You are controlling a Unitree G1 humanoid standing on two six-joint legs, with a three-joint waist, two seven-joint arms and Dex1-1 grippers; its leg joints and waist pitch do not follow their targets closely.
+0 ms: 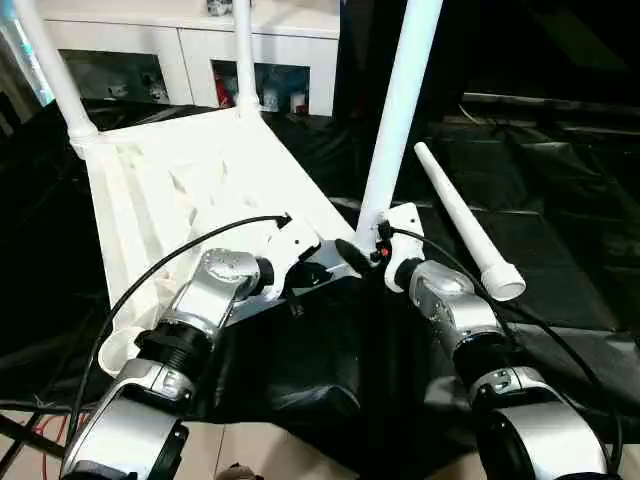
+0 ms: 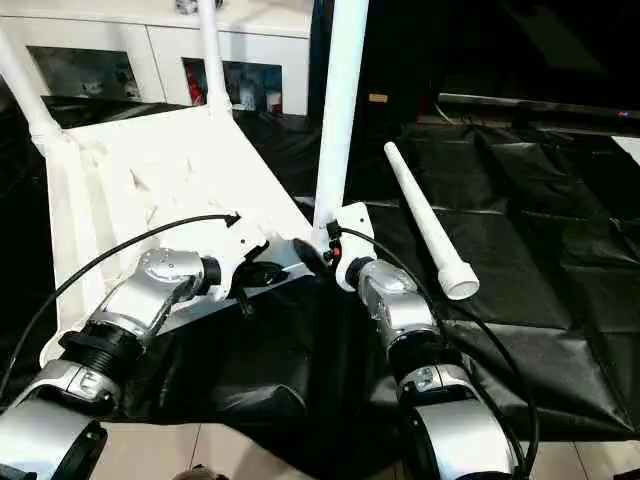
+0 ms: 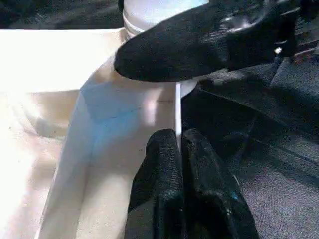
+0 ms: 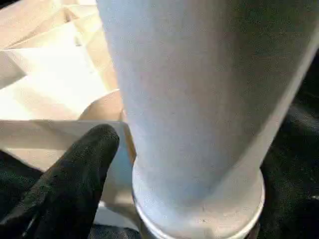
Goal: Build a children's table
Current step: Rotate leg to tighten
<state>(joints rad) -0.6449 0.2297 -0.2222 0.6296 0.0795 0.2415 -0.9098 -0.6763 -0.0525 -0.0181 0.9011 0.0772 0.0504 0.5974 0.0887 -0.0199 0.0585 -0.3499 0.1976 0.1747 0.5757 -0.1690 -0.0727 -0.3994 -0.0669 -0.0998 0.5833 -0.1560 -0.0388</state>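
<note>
White tabletop [image 1: 190, 170] rim pinched by left claw [image 3: 178, 149], right claw [image 1: 362, 252] spread at leg [image 1: 400, 110].

one table top [image 1: 190, 175] lying upside down; three legs [image 1: 400, 110] standing in it; one loose leg [image 1: 465, 225] lying beside.

Table top [image 1: 190, 180], underside up, lies on the sheet [image 1: 560, 230], cabinet [image 1: 190, 45] behind it. Three legs stand in it: two at far corners [image 1: 48, 70] [image 1: 244, 55], one at the near right corner [image 1: 400, 110]. Fourth leg [image 1: 465, 222] lies on the sheet to the right, apart.
</note>
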